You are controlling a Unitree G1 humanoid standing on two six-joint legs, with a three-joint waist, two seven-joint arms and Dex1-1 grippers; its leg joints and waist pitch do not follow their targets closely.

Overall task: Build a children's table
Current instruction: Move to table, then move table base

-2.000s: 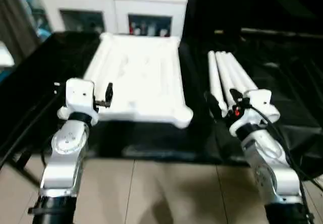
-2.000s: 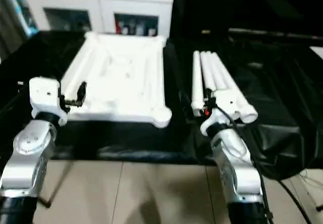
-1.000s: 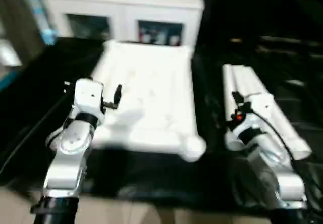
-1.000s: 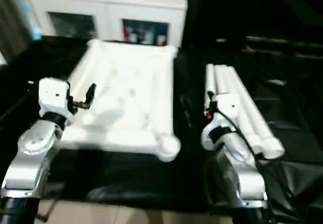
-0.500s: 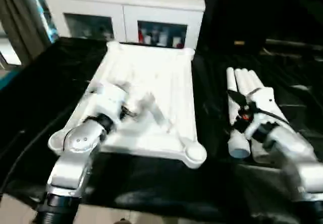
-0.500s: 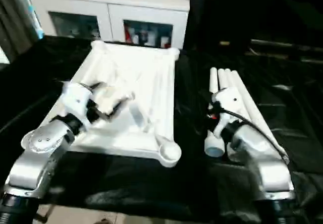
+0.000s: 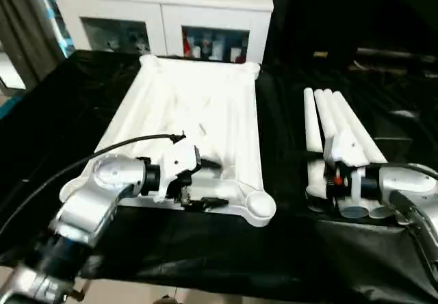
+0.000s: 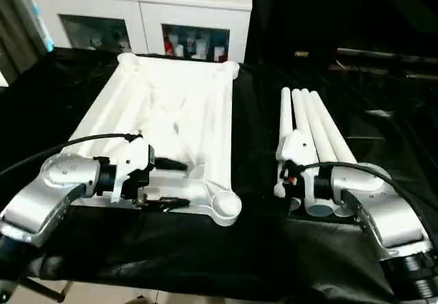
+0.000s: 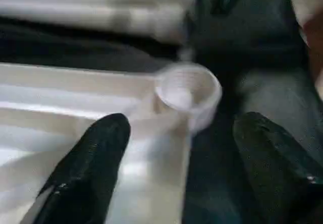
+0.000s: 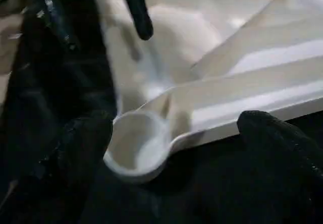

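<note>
Both arms have swung inward: your left gripper (image 7: 205, 181), fingers spread, straddles the tabletop (image 7: 198, 112) near edge; right gripper (image 10: 171, 128) gapes beside the legs (image 7: 335, 122), lying front-to-back.

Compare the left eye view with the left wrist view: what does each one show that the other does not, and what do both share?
The left eye view adds the whole white plastic rectangular tabletop, the four long white tapered tube legs at full length beside it, and a white cabinet behind. The left wrist view adds a close look along the left arm's two black fingers, spread apart. Both share the tabletop's round corner socket and the black-draped work table.
</note>
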